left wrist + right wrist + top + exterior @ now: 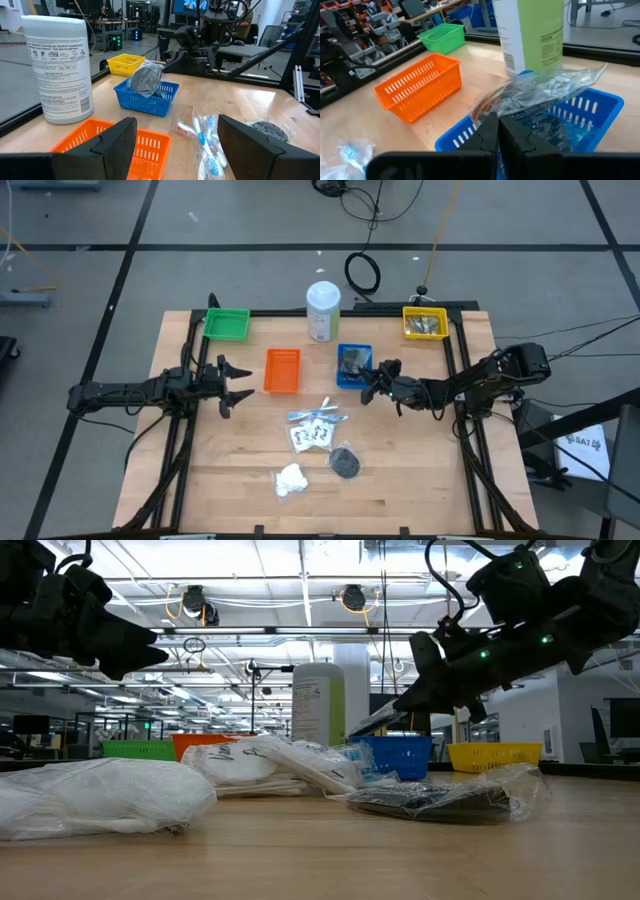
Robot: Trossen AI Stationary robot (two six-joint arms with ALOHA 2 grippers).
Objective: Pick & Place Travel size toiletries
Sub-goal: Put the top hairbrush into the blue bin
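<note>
A bagged dark puff [353, 361] sits in the blue tray [343, 380], but the right gripper's drop isn't done yet; next comes the pile mid-table, toothbrush sachet [318, 416] nearest. The right gripper [377, 383] hangs just over the tray, fingers shut, holding a clear sachet. The left gripper [237, 383] waits by the orange tray [282, 370], fingers wide.

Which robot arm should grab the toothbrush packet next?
Probably the left. The left gripper is open and empty beside the orange tray, with the toothbrush packet right ahead of it. The right gripper is shut, busy with a clear sachet over the blue tray.
</note>
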